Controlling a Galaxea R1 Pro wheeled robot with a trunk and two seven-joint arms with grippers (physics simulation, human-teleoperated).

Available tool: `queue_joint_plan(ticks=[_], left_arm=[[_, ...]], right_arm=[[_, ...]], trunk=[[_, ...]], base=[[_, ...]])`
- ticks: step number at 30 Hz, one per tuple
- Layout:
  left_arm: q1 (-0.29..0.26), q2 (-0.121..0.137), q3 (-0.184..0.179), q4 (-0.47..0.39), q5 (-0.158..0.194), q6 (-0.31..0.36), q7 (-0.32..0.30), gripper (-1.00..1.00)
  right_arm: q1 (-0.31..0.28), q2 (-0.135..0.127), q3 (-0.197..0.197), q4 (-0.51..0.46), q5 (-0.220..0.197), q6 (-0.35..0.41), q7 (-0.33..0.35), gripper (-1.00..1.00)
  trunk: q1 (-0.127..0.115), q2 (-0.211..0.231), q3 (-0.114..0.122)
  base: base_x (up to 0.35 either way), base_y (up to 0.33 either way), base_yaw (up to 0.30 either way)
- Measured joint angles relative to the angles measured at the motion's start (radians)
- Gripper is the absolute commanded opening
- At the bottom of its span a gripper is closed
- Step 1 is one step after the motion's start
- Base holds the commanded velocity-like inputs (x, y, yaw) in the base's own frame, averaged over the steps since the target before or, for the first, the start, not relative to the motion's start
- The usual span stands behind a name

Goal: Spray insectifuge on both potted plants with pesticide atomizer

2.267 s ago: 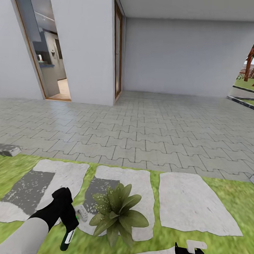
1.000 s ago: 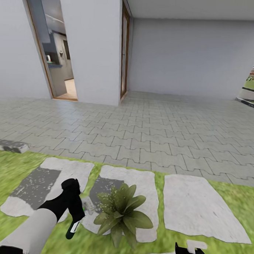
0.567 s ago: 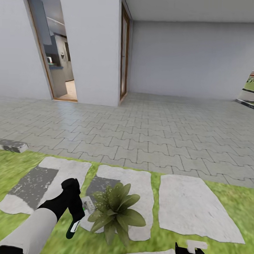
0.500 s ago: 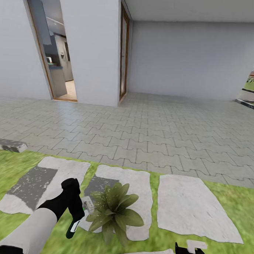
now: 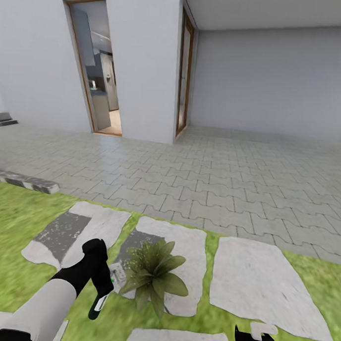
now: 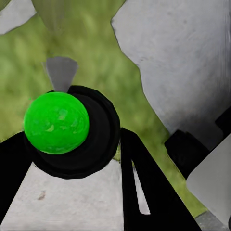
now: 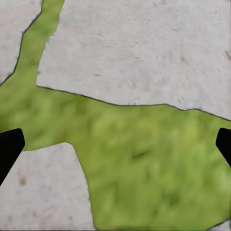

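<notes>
Here the left gripper (image 5: 101, 292) is holding the pesticide atomizer (image 5: 110, 283), jaws pinching its dark green handle, pale head aiming at the potted plant (image 5: 152, 276) just beside it on a stepping stone (image 5: 187, 250). I'd say sweeping the nozzle across every leaf is what's needed. The right gripper (image 5: 254, 337) is hanging low, jaws spread over grass. Beyond, grey paving is running to white walls and a doorway (image 5: 97, 78).

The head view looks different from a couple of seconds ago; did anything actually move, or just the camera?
Mostly the camera: the view swung left, so the doorway slid right and the fence at the right edge went out of sight. The left gripper rose a little and stays shut on the pesticide atomizer, its pale head beside the potted plant. The right gripper stayed low and open.
</notes>
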Motion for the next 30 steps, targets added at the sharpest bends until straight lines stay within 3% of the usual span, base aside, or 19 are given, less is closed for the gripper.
queue_joint_plan(ticks=[17, 30], left_arm=[[0.015, 0.013, -0.005, 0.010, -0.003, 0.018, 0.007, -1.00], [0.017, 0.003, 0.001, 0.009, -0.001, 0.017, 0.013, -1.00]], right_arm=[[0.000, 0.000, 0.000, -0.001, 0.000, 0.000, 0.000, 1.00], [0.000, 0.000, 0.000, 0.000, 0.000, 0.000, 0.000, 1.00]], trunk=[[0.000, 0.000, 0.000], [-0.001, 0.000, 0.000]], base=[[0.037, -0.050, 0.276], [0.084, -0.121, 0.017]])
